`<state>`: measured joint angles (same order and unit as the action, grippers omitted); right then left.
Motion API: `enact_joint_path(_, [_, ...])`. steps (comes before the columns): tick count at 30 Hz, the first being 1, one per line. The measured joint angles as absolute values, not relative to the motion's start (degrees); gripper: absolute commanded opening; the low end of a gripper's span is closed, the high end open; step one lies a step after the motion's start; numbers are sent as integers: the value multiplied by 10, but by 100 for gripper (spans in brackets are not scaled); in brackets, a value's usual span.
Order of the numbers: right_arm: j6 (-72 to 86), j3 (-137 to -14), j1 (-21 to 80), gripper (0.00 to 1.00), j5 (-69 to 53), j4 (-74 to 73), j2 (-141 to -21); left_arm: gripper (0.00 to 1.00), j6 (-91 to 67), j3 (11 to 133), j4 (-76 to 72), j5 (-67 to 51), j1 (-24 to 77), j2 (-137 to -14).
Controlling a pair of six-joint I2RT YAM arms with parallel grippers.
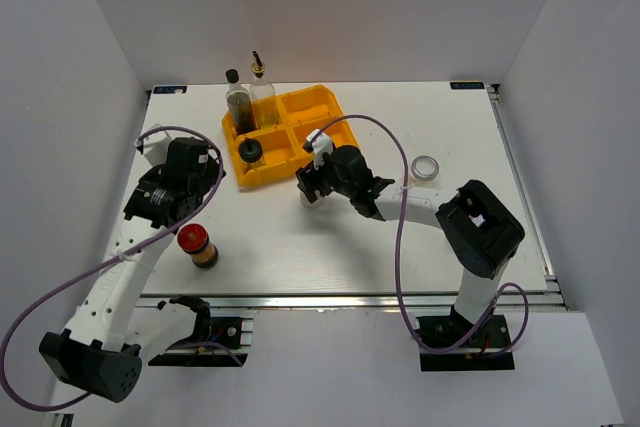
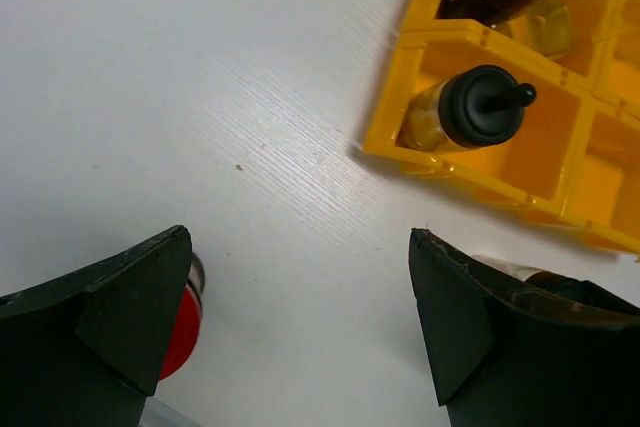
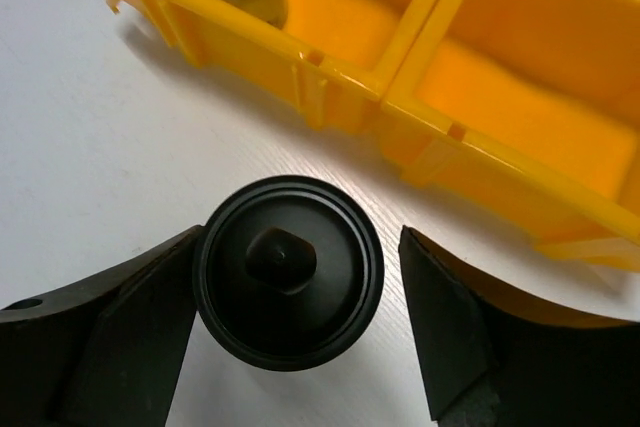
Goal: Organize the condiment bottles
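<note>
My right gripper (image 3: 300,237) sits open around a shaker (image 3: 288,285); the left gripper (image 2: 300,237) is open and empty. Next I squeeze and lift.

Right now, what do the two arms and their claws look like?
The left arm and right arm have white links with black joints; a thin purple cable loops along each. The left claw and right claw have black, wedge-shaped fingers.

Shaker (image 3: 288,285) just before tray (image 3: 340,82)
</note>
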<state>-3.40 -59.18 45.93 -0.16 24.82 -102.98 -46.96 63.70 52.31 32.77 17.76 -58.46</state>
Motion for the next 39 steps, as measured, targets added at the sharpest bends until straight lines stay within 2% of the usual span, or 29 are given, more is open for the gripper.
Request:
enact_joint_path(4, [-32, -594, 462, 80, 27, 239, -1032, 98, -483, 632, 555, 350, 178, -555])
enact_joint_path(7, [-34, -594, 463, 63, 30, 239, -1032, 98, -489, 632, 568, 358, 178, -535])
enact_joint_path(8, [-33, -594, 463, 48, 30, 239, -1032, 98, -490, 631, 570, 359, 178, -530])
enact_joint_path(10, [-30, -594, 463, 37, 26, 240, -1032, 98, -491, 628, 570, 361, 178, -525])
enact_joint_path(11, [-32, -594, 463, 27, 25, 240, -1032, 98, -492, 624, 571, 362, 178, -523])
enact_joint_path(13, [-34, -594, 463, 19, 23, 239, -1032, 98, -492, 622, 578, 362, 178, -525])
enact_joint_path(14, [-34, -594, 463, 12, 22, 239, -1032, 98, -493, 620, 581, 362, 178, -526])
enact_joint_path(22, [-38, -601, 463, 8, -17, 192, -970, 98, -496, 579, 584, 353, 178, -522])
enact_joint_path(28, [-33, -672, 463, 6, -43, 199, -963, 98, -501, 566, 587, 341, 178, -521])
enact_joint_path(39, [-22, -841, 464, 5, -16, 248, -1131, 98, -505, 551, 592, 335, 178, -501])
